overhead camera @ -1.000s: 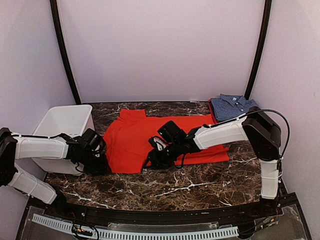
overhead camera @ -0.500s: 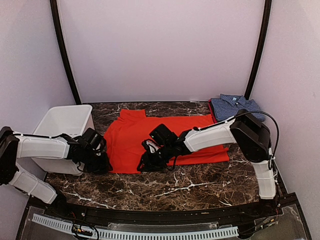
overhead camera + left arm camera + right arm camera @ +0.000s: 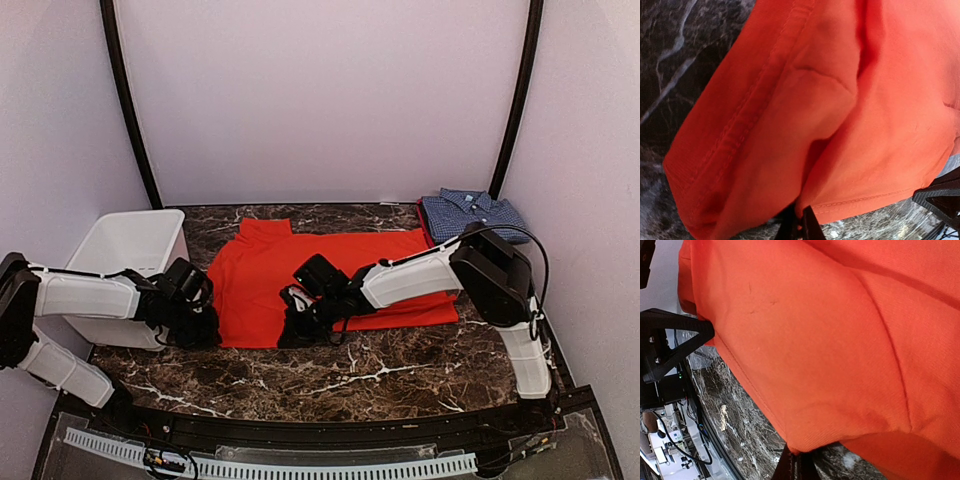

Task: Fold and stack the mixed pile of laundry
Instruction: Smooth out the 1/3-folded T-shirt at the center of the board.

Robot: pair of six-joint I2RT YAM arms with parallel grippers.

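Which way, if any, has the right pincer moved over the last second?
Yes. The right pincer slid left along the orange shirt, following its near edge, toward the white basket.

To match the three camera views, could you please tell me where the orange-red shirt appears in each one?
Top external: the orange-red shirt lies spread flat, centre of frame.
Left wrist: it fills most of the picture, with its stitched hem running along the left.
Right wrist: it covers the upper right.
Shared landmark: the dark marble table under the shirt's edge.
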